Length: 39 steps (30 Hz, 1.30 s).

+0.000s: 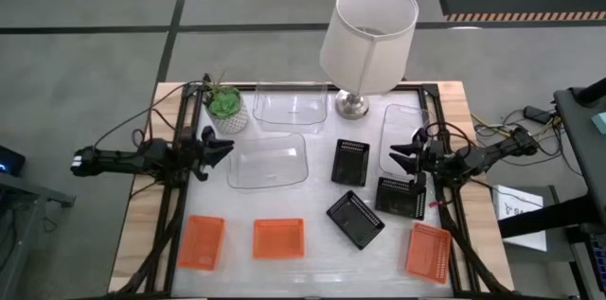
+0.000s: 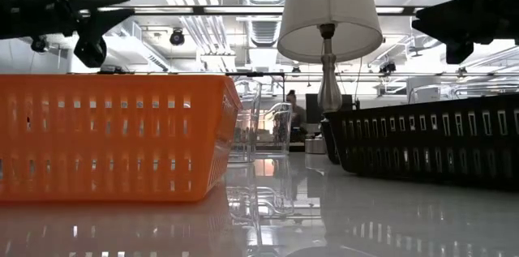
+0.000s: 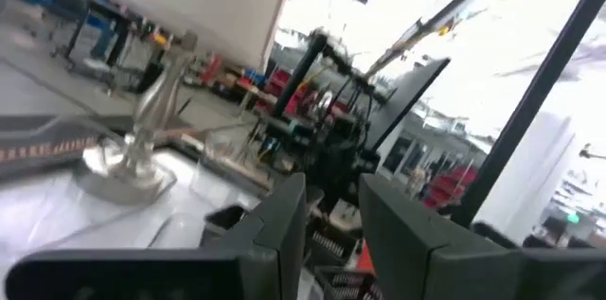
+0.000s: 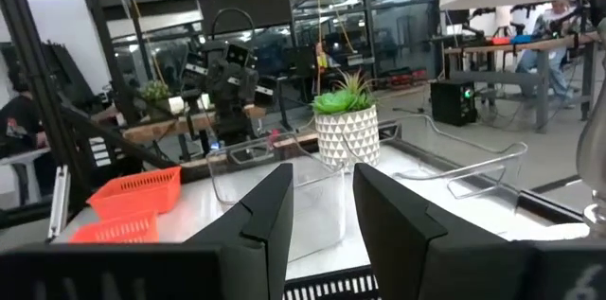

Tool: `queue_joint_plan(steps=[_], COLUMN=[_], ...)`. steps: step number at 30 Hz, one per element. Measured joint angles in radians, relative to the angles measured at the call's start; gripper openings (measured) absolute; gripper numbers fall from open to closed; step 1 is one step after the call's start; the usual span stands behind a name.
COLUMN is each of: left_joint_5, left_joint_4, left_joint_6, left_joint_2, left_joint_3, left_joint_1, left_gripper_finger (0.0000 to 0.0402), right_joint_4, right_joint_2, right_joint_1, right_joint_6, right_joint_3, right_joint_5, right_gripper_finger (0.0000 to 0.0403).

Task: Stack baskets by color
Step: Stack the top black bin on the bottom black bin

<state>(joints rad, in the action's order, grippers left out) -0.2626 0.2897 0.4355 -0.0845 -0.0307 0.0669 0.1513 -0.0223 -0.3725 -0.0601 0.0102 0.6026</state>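
Three orange mesh baskets (image 1: 202, 241) (image 1: 278, 238) (image 1: 428, 251) lie along the table's near edge. Three black mesh baskets (image 1: 350, 162) (image 1: 355, 219) (image 1: 398, 196) sit right of centre. Three clear baskets (image 1: 291, 104) (image 1: 269, 161) (image 1: 402, 130) lie farther back, each flat on its bottom. My left gripper (image 1: 220, 146) (image 3: 331, 191) hovers open above the table's left side, beside the middle clear basket. My right gripper (image 1: 402, 155) (image 4: 322, 177) hovers open above the right side, over the right clear basket's near end. Neither has anything between its fingers.
A white lamp (image 1: 367, 40) stands on its metal foot (image 1: 351, 104) at the back centre. A potted green plant (image 1: 225, 108) stands at the back left. Black frame bars (image 1: 170, 196) run along both table sides. In the low view an orange basket (image 2: 113, 135) and a black one (image 2: 430, 139) fill the foreground.
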Motion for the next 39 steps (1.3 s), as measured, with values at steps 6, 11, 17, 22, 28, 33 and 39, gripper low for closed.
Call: queue_joint_plan(steps=[6, 11, 17, 22, 28, 33, 39], left_joint_5=[-0.002, -0.003, -0.008, -0.020, -0.042, -0.042, -0.043], left_joint_4=[0.027, 0.046, 0.052, 0.107, 0.151, 0.150, 0.161], left_joint_6=[-0.164, -0.238, -0.254, -0.262, -0.292, -0.291, -0.286], left_joint_2=[0.000, 0.000, -0.007, -0.014, -0.030, -0.067, -0.108], left_joint_3=[0.000, 0.000, 0.000, 0.000, 0.000, 0.000, 0.000], left_joint_1=[0.000, 0.000, 0.000, 0.000, 0.000, 0.000, 0.000], left_gripper_finger=[0.0086, 0.0086, 0.0086, 0.0086, 0.0086, 0.0086, 0.0086], right_joint_4=[0.002, 0.012, 0.105, 0.304, 0.493, 0.606, 0.604], right_joint_2=[0.000, 0.000, -0.012, -0.089, -0.247, -0.361, -0.428], right_joint_1=[0.000, 0.000, 0.000, 0.000, 0.000, 0.000, 0.000], right_joint_6=[0.000, -0.070, -0.110, 0.012, 0.147, 0.226, 0.292], right_joint_3=[0.000, 0.000, 0.000, 0.000, 0.000, 0.004, 0.069], right_joint_5=[0.000, 0.001, 0.001, -0.001, -0.005, -0.005, 0.000], right_gripper_finger=[0.0107, 0.0107, 0.0107, 0.0107, 0.0107, 0.0107, 0.0107])
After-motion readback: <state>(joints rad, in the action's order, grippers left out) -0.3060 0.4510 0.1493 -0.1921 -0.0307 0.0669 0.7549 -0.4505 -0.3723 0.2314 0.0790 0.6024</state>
